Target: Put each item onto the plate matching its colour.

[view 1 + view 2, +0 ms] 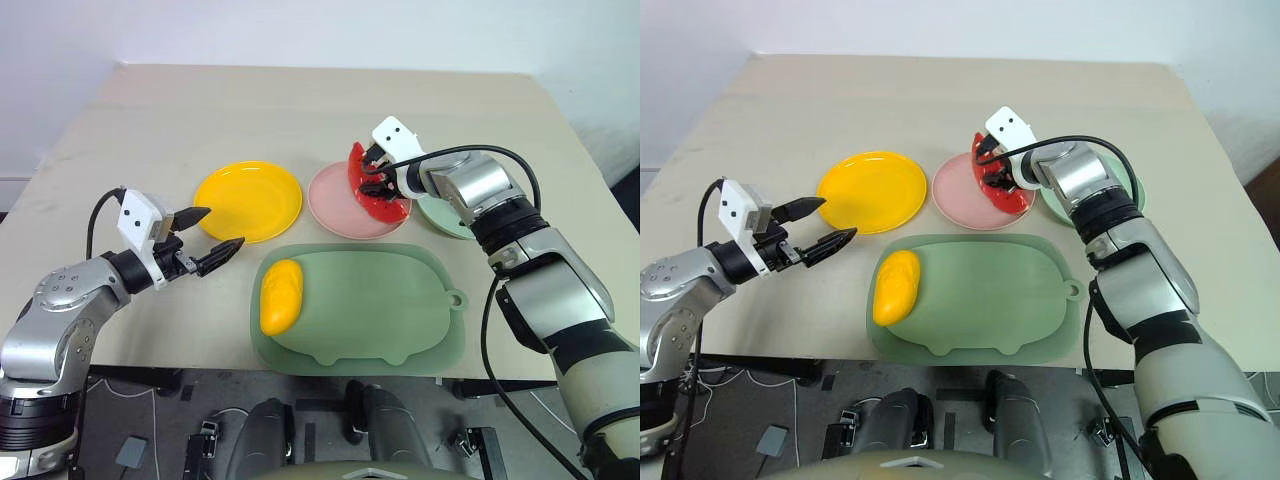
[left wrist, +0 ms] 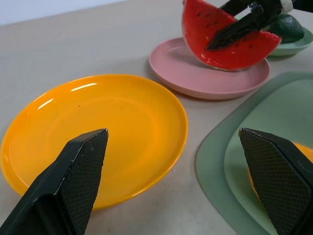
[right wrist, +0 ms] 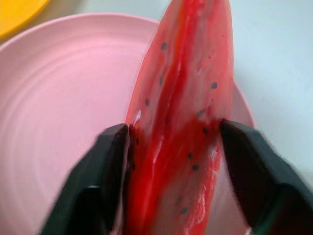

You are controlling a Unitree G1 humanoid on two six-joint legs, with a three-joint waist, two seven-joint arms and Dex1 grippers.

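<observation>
Watermelon (image 1: 372,180) stands on edge on the pink plate (image 1: 335,205), the right gripper (image 1: 377,172) straddling it with one finger clear. Released upright, it could topple off. The left gripper (image 1: 205,235) hangs open beside the yellow plate (image 1: 250,200).

Red, black-seeded watermelon slice (image 1: 372,185), pink plate (image 1: 340,205), yellow plate (image 1: 248,200), yellow mango (image 1: 281,295), pale green board (image 1: 400,310).
</observation>
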